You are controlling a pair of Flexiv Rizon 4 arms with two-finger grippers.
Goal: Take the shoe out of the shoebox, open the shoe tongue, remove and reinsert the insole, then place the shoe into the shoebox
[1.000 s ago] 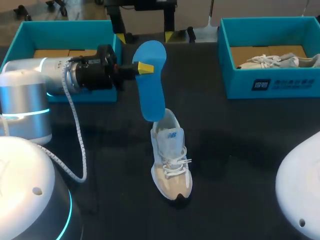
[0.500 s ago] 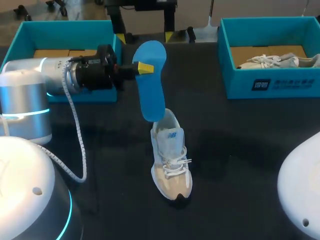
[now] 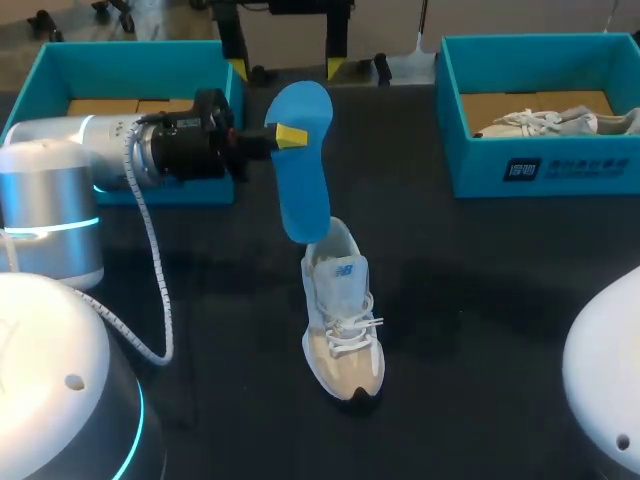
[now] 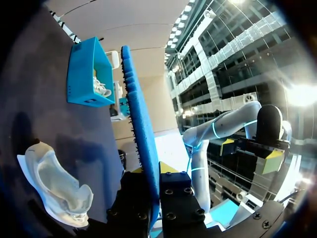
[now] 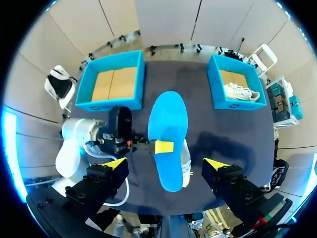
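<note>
The left pincer [image 3: 290, 135] is clamped on a long blue foam insole [image 3: 303, 170], its yellow-tipped fingers pinching the sheet from both faces near the broad end. In the left wrist view the insole [image 4: 141, 124] stands edge-on between the fingers. It is held nearly flat in the air with its narrower end over the heel opening of the white-and-beige laced sneaker [image 3: 340, 320]. Whether that end touches the collar I cannot tell. The sneaker sits upright on the dark bench [image 3: 480, 280] between the two boxes, toe pointing away from them.

The right pincer [image 5: 165, 163] is high above the bench, spread wide and holding nothing.

The insole looks to be fully out, so the step in hand is putting it back. To do that well, the broad forefoot end probably has to lead, so the sheet needs turning before it goes down. Feed it in at a shallow slant toward the toe, and keep the tongue lifted clear. The free right pincer could steady the sneaker so it does not slide or tip.

Behind the left arm is the open teal cardboard shoebox [image 3: 130, 47] with a bare brown floor. Well apart is a second teal shoebox [image 3: 540, 165] holding another pale sneaker [image 3: 550, 122].
</note>
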